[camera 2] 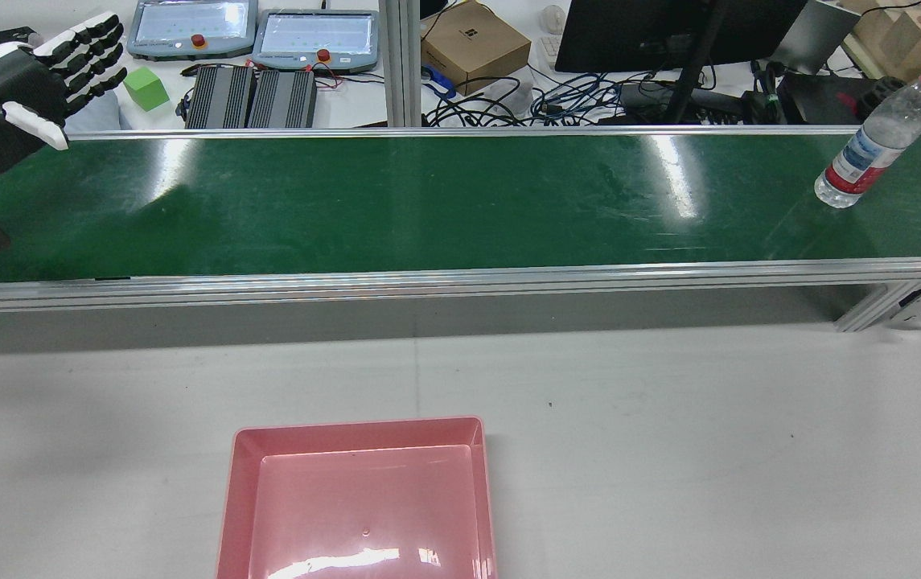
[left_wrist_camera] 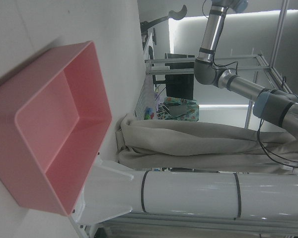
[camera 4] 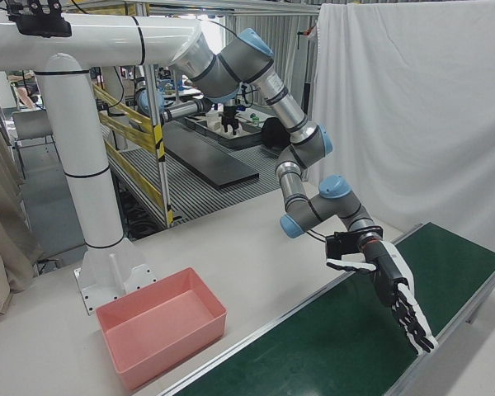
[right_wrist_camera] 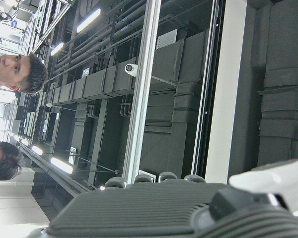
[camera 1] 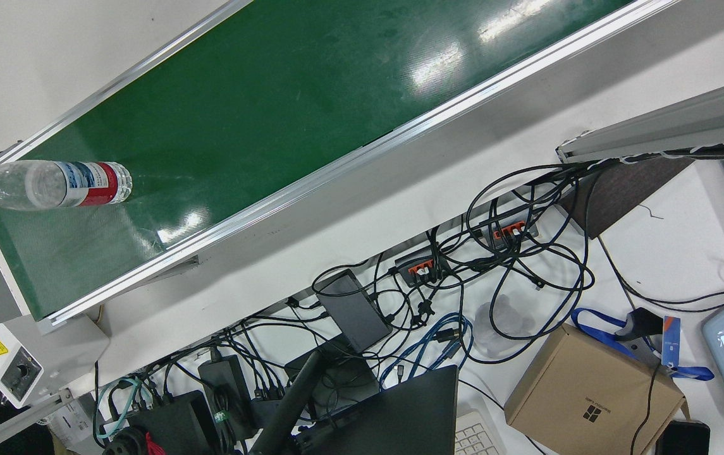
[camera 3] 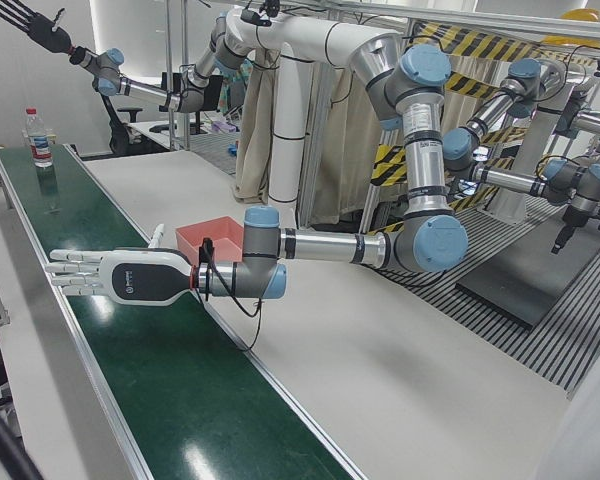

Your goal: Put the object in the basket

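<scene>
Upright, one clear plastic water bottle with red cap and red-blue label [camera 2: 870,149], on green conveyor belt [camera 2: 428,201] at far right end in rear view. Judged light, near empty, thin-walled, smooth, tippy; best grip around labelled mid-body. One pink rectangular plastic basket [camera 2: 359,503], empty, on table short of belt. Left hand [camera 3: 115,277] over belt's opposite end, well apart from bottle, fingers spread, holding nothing. Right hand [camera 3: 35,25] raised, fingers splayed, empty.

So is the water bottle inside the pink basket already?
No, the water bottle stands on the green belt; the pink basket holds nothing.
</scene>
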